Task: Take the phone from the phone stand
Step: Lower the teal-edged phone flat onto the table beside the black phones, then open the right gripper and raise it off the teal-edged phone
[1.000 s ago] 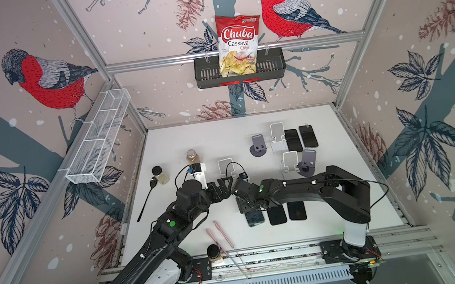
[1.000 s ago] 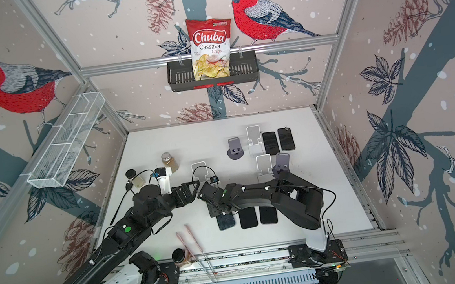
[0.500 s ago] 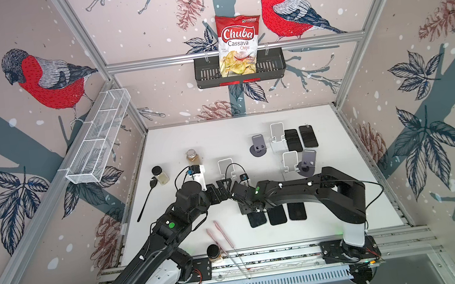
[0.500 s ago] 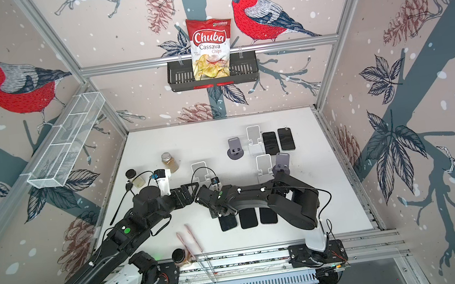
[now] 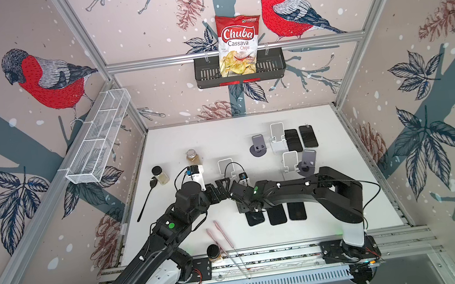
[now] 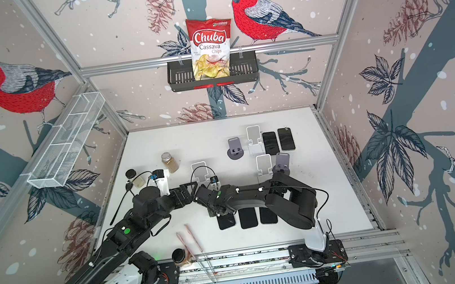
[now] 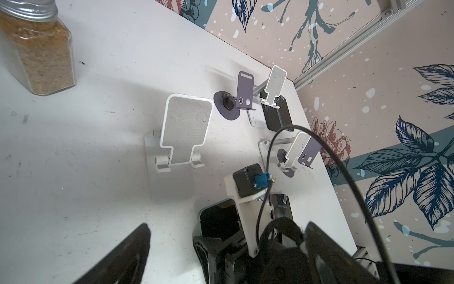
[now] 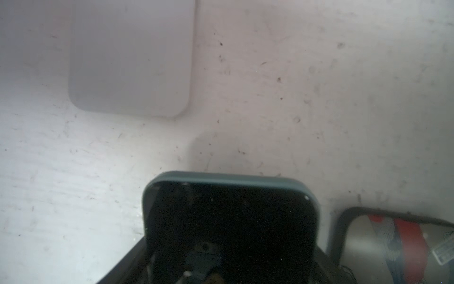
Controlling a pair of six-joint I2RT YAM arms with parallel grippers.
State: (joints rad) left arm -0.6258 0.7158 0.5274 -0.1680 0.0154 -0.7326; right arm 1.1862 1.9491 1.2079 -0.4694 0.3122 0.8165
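Phone [image 5: 255, 218] in its teal-edged case lies flat and screen-up on the white worktop [image 5: 190, 135], leftmost in a row with two other dark phones [image 5: 277, 215] that lie just beside it in both top views. It is off the white phone stand [image 5: 226, 168], which stands upright and bare a little farther back. My right end effector [image 5: 247, 206] sits low over the far half of that phone, with my arm reaching in from the right. In the right wrist view the rounded end of the case pokes out past my dark fingers [image 8: 127, 268], one along each long side. Whether they press on the case or stand just clear of it I cannot tell, so I cannot say if I have hold of it. My left end effector [image 5: 221, 187] hovers close by, between the stand's base and my right wrist. In the left wrist view its jaws are spread wide with nothing gripped, and the stand's dotted back plate and the phone's top corner show beyond them
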